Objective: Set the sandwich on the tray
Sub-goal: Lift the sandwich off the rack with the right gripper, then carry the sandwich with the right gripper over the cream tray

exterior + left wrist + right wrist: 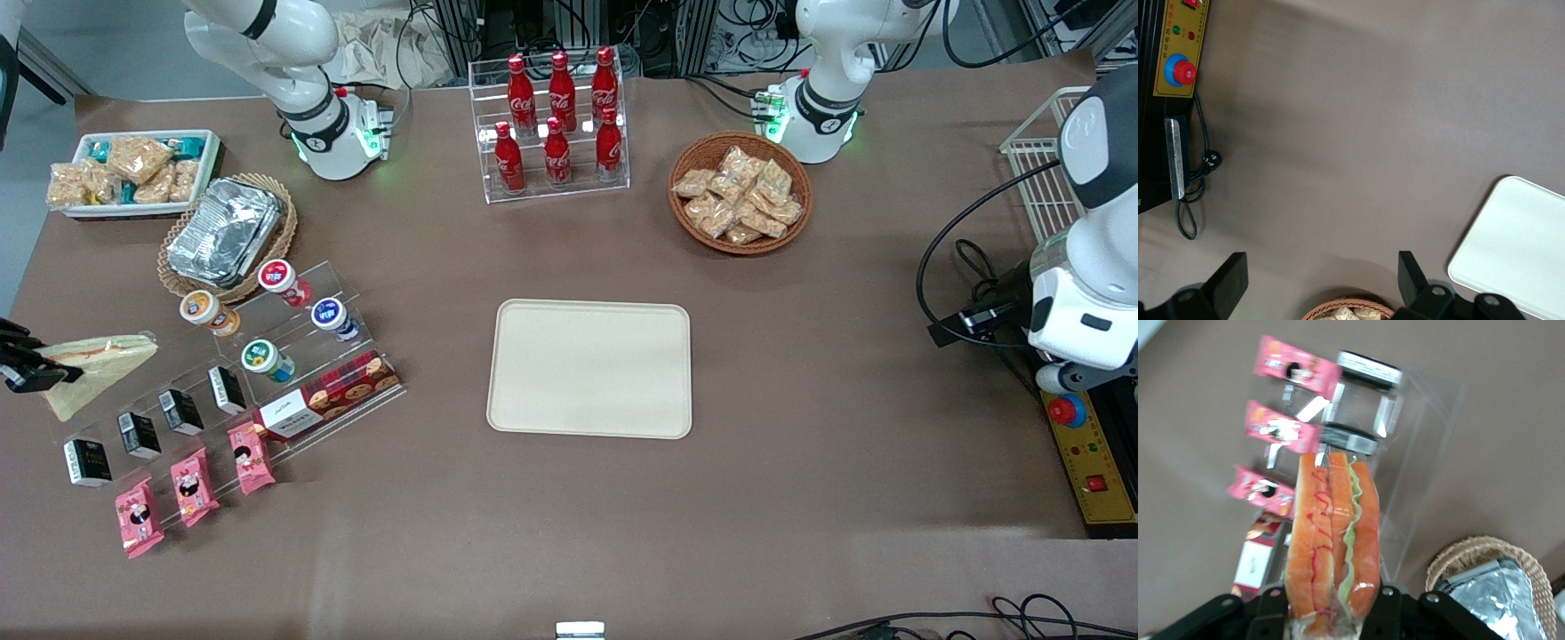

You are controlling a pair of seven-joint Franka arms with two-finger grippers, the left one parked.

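The sandwich (96, 366) is a wrapped triangular wedge, held at the working arm's end of the table, above the clear stepped display stand (267, 373). My gripper (36, 366) is shut on one end of it. In the right wrist view the sandwich (1333, 540) stands between my two fingers (1271, 610), its orange and green filling edge showing. The cream tray (590, 368) lies flat and bare in the middle of the table, well away from the gripper; it also shows in the left wrist view (1518, 257).
The stand holds small black boxes (140, 434), pink packets (194, 485), round tubs (267, 359) and a red biscuit box (327, 395). A basket with foil containers (226, 229) and a white snack bin (133, 171) lie farther from the front camera. A cola rack (556, 124) and snack basket (740, 193) stand past the tray.
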